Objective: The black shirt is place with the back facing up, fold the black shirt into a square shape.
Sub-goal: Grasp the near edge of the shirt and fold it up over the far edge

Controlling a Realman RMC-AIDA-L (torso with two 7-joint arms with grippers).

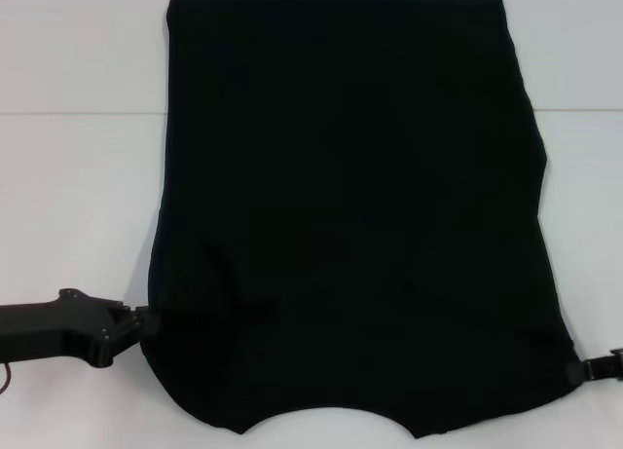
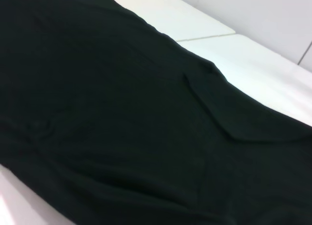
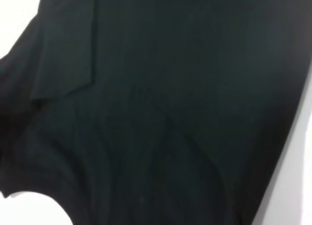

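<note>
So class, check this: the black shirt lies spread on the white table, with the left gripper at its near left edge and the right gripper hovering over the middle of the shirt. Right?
Not quite. The right gripper is not over the middle; the head view shows it at the near right edge of the black shirt. The rest holds: the shirt lies spread on the white table, with the left gripper at its near left edge.

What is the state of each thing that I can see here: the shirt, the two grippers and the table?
black shirt: spread flat on the table, sleeves folded in over the body, no lettering showing.
left gripper: at the shirt's near left edge, a little above the table.
right gripper: at the shirt's near right edge, mostly out of view.
white table: carries the shirt.
</note>
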